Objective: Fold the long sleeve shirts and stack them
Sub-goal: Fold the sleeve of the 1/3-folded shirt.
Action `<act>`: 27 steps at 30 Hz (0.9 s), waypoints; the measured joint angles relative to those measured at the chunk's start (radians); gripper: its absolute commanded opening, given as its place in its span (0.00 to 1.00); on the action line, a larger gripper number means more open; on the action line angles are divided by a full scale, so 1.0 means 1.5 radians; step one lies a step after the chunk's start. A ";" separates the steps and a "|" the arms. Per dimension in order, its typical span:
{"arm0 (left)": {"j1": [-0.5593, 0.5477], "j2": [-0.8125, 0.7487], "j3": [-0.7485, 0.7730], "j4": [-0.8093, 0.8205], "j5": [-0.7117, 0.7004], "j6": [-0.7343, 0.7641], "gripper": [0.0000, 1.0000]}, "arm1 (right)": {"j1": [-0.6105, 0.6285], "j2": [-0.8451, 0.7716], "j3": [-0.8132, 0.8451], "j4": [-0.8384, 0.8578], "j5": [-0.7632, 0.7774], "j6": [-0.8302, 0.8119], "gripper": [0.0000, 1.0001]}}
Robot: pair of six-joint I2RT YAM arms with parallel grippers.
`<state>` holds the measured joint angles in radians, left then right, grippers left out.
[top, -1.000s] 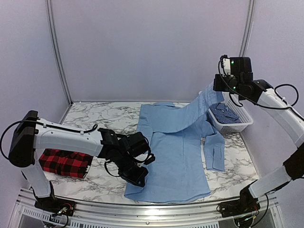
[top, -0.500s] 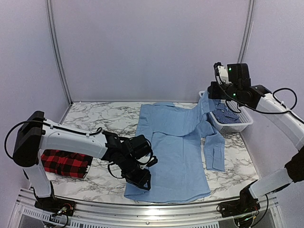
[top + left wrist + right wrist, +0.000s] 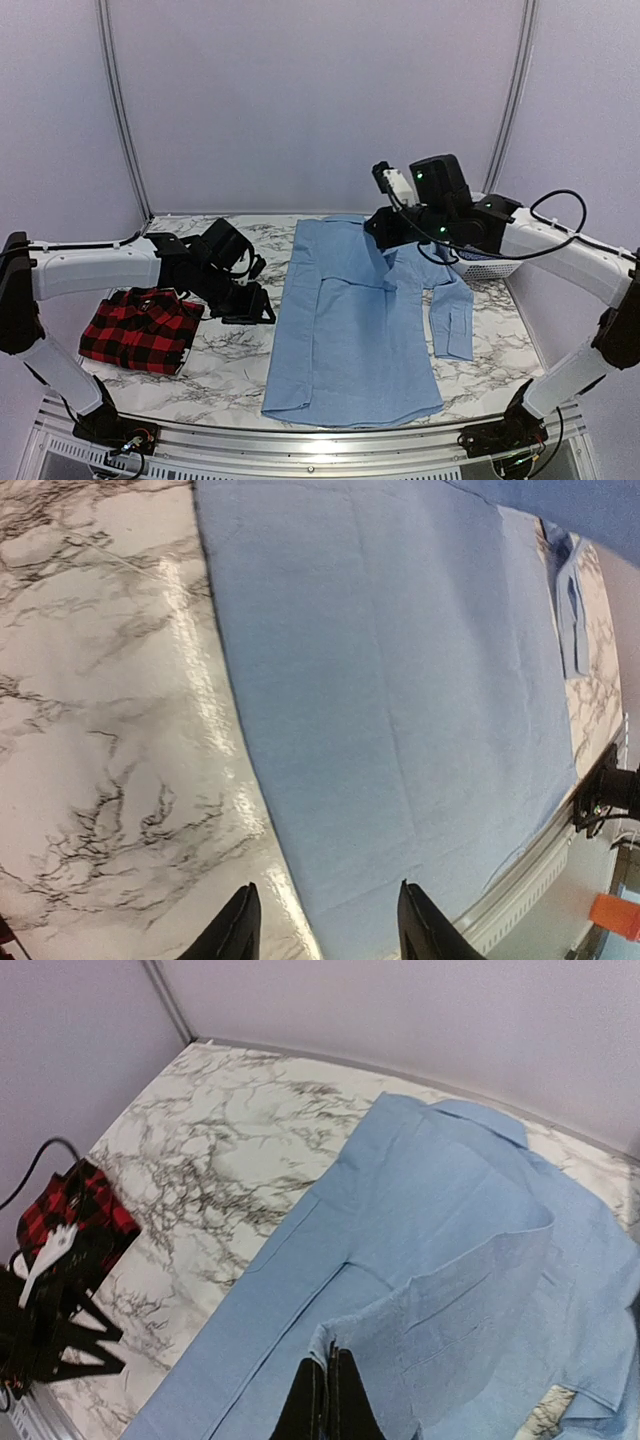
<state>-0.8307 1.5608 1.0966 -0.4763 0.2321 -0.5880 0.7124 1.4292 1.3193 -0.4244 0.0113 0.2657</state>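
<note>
Right hand [image 3: 325,1385] pinching blue shirt [image 3: 350,330] sleeve, plaid shirt [image 3: 140,330] beside left hand [image 3: 325,915]

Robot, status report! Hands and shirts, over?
Left hand open, empty. Right hand shut on sleeve of light blue cloth shirt. Red-and-black plaid shirt folded aside. Nothing blocking.

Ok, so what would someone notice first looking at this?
A plain light blue button-up shirt lies spread across the middle of the marble table. The right arm's fingers are pinched shut on a fold of its cloth, held up above the shirt's upper part. A folded red-and-black plaid shirt sits at the near left.
</note>
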 measured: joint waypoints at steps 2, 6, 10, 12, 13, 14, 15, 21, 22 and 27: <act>0.028 -0.005 -0.004 0.000 -0.008 -0.001 0.48 | 0.034 0.027 0.000 0.007 -0.008 0.004 0.00; 0.060 -0.005 -0.011 0.001 -0.016 -0.001 0.48 | 0.093 0.103 0.007 0.017 -0.026 0.010 0.00; 0.079 -0.006 -0.023 0.002 -0.017 0.001 0.48 | 0.139 0.183 0.020 0.013 -0.042 0.011 0.00; 0.083 -0.008 -0.031 0.002 -0.017 0.002 0.48 | 0.157 0.213 0.028 0.010 -0.052 0.011 0.00; 0.085 -0.010 -0.035 0.002 -0.017 0.003 0.48 | 0.167 0.226 0.033 0.010 -0.058 0.011 0.00; 0.086 -0.011 -0.038 0.003 -0.017 0.003 0.48 | 0.176 0.237 0.037 0.008 -0.065 0.011 0.00; 0.088 -0.012 -0.040 0.003 -0.017 0.004 0.48 | 0.183 0.245 0.039 0.008 -0.070 0.011 0.00; 0.092 -0.012 -0.049 0.006 -0.016 0.008 0.48 | 0.224 0.269 0.043 0.008 -0.111 0.011 0.00; 0.093 -0.012 -0.049 0.006 -0.016 0.008 0.48 | 0.229 0.271 0.043 0.008 -0.116 0.011 0.00; 0.096 -0.012 -0.049 0.007 -0.014 0.011 0.47 | 0.258 0.276 0.043 -0.001 -0.137 0.010 0.00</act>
<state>-0.6868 1.5429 1.0233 -0.4664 0.2108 -0.5713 1.0992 1.8439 1.3842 -0.4255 -0.1936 0.2813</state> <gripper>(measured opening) 0.475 0.002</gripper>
